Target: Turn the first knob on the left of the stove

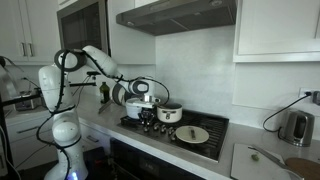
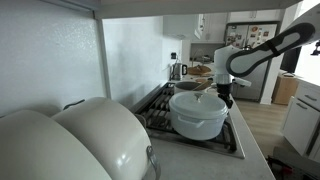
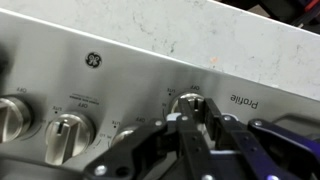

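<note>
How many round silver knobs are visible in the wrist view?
4: one round silver metal knob cut by the left edge, one beside it, one just above the black gripper, one at its fingertips. More may be hidden outside the frame.

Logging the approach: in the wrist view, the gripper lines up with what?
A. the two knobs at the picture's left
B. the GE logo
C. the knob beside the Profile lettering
C: the gripper sits right before the knob next to the Profile lettering.

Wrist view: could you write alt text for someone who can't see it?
A black gripper flanks a silver knob on a stainless GE stove panel. Three more knobs sit to its left, with pale countertop above.
</note>
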You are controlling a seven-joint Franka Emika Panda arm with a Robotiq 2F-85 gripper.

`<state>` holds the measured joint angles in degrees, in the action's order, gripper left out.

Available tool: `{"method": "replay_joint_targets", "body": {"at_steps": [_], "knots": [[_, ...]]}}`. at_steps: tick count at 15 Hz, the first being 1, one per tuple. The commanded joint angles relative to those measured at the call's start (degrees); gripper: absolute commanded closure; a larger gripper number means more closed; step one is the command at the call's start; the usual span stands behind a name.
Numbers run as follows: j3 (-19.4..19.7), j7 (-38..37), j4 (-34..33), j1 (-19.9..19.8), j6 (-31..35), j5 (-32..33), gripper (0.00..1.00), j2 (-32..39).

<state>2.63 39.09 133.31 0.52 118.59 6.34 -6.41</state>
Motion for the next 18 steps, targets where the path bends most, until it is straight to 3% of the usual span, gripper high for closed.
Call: {"method": "replay_joint_targets", "body": {"at_steps": [1,11,18], "knots": [[0.9,10.3,-2.0,-0.1,-6.0,-3.4,0.95,2.2],[1.4,32.4,-6.6,-1.7,-12.1,-5.9,0.95,6.2],[1.2,37.9,-8.6,-2.6,-15.2,-5.7,0.95,7.8]]}}
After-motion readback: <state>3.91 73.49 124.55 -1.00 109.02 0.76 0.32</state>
